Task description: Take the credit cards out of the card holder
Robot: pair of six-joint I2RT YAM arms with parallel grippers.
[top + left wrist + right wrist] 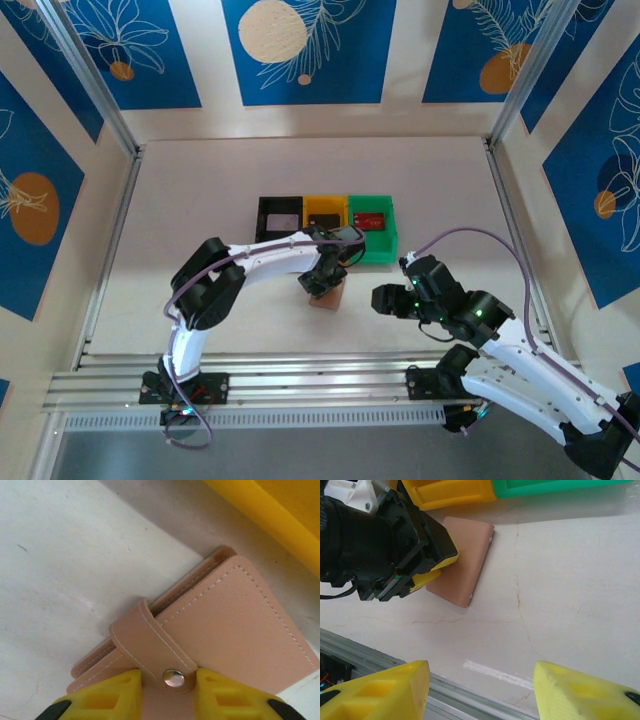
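Your left gripper [167, 686] straddles the closed card holder's [240, 630] snap tab [150, 640]; pinching or merely resting, unclear; your right gripper [480, 680] hangs, fingers spread wide.

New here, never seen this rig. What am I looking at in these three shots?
Two robot arms are bolted to a table edge. The top view looks down from above and behind. The other two are wrist cameras, with that arm's own yellow fingers at the bottom. A closed tan card holder lies flat near a black bin, a yellow bin and a green bin. The left gripper has its fingers against both sides of the holder's snap tab, seemingly pinching it. The right gripper hangs open, holding nothing.
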